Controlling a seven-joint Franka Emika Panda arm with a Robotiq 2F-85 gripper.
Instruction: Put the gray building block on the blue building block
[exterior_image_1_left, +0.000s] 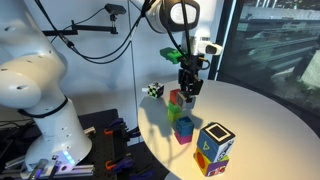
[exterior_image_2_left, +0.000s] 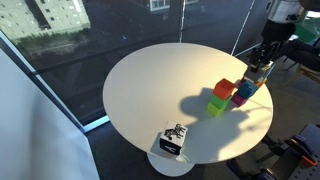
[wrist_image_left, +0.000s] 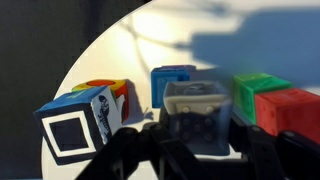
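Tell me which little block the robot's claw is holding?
The gray building block: it alone sits between the fingers of the gripper. The blue building block, the green block and the red block sit in stacks on the white table.

No readable text anywhere; the patterned cube (wrist_image_left: 75, 125) shows a black square and a printed figure.

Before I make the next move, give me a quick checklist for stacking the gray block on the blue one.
1. The pincer holds the gray building block: ok.
2. Top of the blue building block bare: ok.
3. Gray centred over blue: not ok, blue sits farther ahead in the wrist view.
4. Clearance from the green block and red block: cannot tell.
5. Gray raised above blue's top: ok.
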